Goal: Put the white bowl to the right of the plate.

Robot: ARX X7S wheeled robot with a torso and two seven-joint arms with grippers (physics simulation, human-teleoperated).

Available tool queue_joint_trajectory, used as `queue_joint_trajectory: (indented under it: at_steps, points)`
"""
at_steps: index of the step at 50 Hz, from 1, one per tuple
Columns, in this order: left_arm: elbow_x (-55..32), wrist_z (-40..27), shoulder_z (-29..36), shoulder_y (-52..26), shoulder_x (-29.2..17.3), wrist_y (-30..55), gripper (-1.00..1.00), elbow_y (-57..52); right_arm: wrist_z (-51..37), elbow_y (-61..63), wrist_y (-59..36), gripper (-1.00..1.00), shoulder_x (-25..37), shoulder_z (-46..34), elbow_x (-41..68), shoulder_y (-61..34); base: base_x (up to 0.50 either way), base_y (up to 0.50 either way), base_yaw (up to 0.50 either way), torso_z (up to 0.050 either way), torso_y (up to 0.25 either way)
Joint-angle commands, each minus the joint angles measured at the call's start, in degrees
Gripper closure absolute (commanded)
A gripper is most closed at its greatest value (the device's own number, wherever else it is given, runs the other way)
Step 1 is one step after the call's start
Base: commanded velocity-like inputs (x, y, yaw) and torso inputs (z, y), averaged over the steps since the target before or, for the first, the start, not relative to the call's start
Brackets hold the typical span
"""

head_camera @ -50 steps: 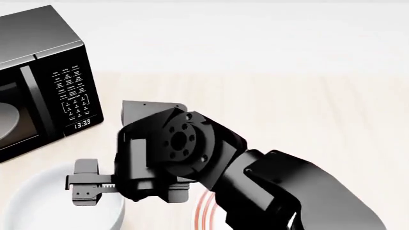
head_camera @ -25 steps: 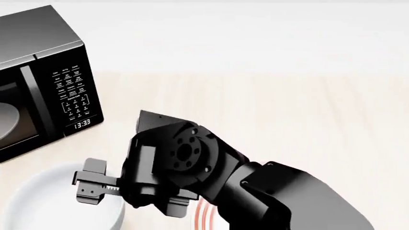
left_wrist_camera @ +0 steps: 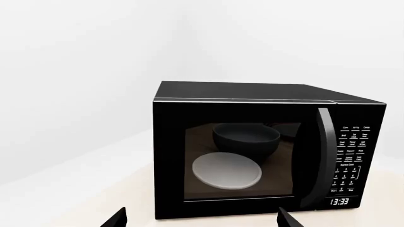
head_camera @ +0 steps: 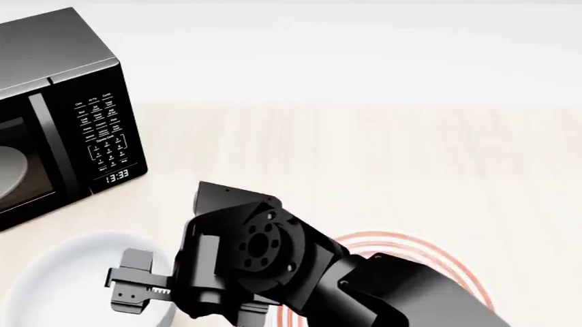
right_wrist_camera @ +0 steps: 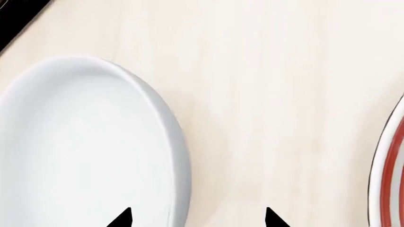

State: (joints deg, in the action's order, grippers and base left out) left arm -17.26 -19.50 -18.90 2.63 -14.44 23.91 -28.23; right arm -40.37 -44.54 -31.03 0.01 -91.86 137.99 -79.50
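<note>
The deep, glossy white bowl (head_camera: 78,286) sat at the near left of the pale wooden table (head_camera: 382,163), just in front of the black microwave oven (head_camera: 59,109). To its right lay the flat round white plate with thin red-orange rings (head_camera: 418,255), and most of it was hidden under the black right arm (head_camera: 364,293). So the bowl was left of the plate, the two close but apart, with a strip of bare wood between them in the right wrist view.

The right gripper (right_wrist_camera: 197,218) hung right over the bowl's right-hand rim, jaws spread apart: one black fingertip (right_wrist_camera: 123,218) showed over the bowl's inside wall and the other over the table outside it. Whether either tip touched the rim could not be told. The bowl (right_wrist_camera: 82,142) filled one side of that view and the plate's ringed edge (right_wrist_camera: 392,165) peeked in at the other.

The left gripper (left_wrist_camera: 200,218) faced the microwave (left_wrist_camera: 265,151), its two dark tips wide apart and holding nothing. Through the glass door a dark bowl shape (left_wrist_camera: 246,139) and a pale round dish (left_wrist_camera: 226,170) showed, and the clock read 13:33.
</note>
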Motion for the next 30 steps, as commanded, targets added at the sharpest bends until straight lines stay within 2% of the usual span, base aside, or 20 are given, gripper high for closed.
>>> queue_joint_trajectory:
  at_steps: [1, 30]
  points:
    - [-0.5, -0.1, -0.2, 0.3, -0.2, -0.1, -1.0, -0.3, 2.2, 1.4, -0.5, -1.0, 0.0, 0.0, -2.0, 1.0, 0.0, 0.0, 0.0, 0.0, 0.0]
    - [-1.2, -0.5, -0.2, 1.4, -0.5, -0.8, -1.0, -1.2, 9.1, -0.4, -1.5, -1.0, 0.0, -0.1, -3.3, 2.7, 0.0, 0.0, 0.0, 0.0, 0.0]
